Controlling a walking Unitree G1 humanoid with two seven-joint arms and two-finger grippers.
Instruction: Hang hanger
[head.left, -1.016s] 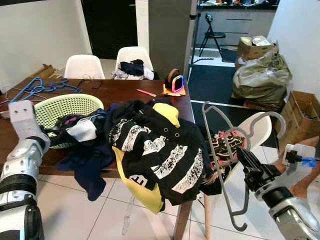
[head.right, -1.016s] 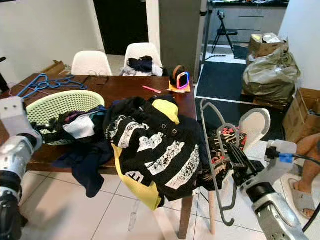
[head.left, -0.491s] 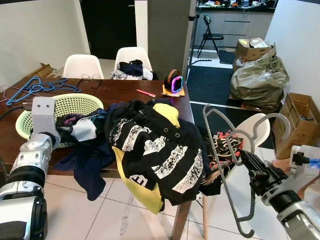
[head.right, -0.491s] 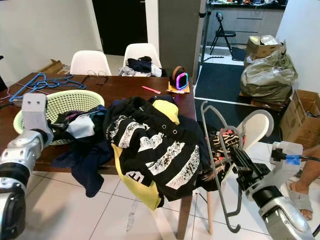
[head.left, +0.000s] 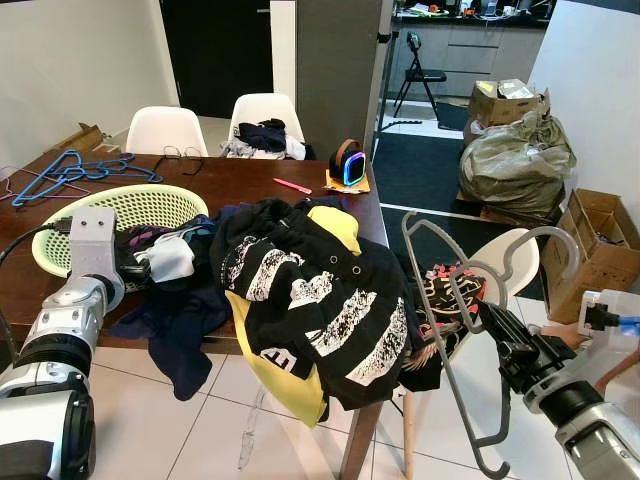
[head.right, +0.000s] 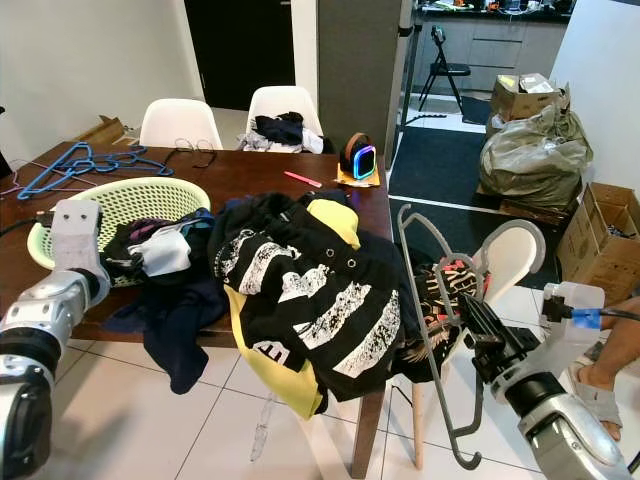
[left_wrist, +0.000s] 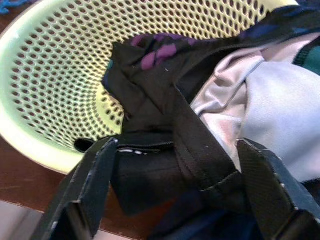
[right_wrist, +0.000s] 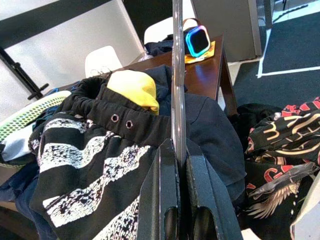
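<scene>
Since earlier, left gripper (left_wrist: 175, 185) neared green basket (head.left: 60, 215), jaws released; right gripper (head.left: 497, 335) grasps grey hanger (head.left: 450, 330): keep it vertical.

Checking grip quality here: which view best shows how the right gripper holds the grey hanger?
The right wrist view: the right gripper is shut on the grey hanger, whose bar runs up between its fingers. The two eye views show the whole hanger beside the table, less of the pinch.
</scene>
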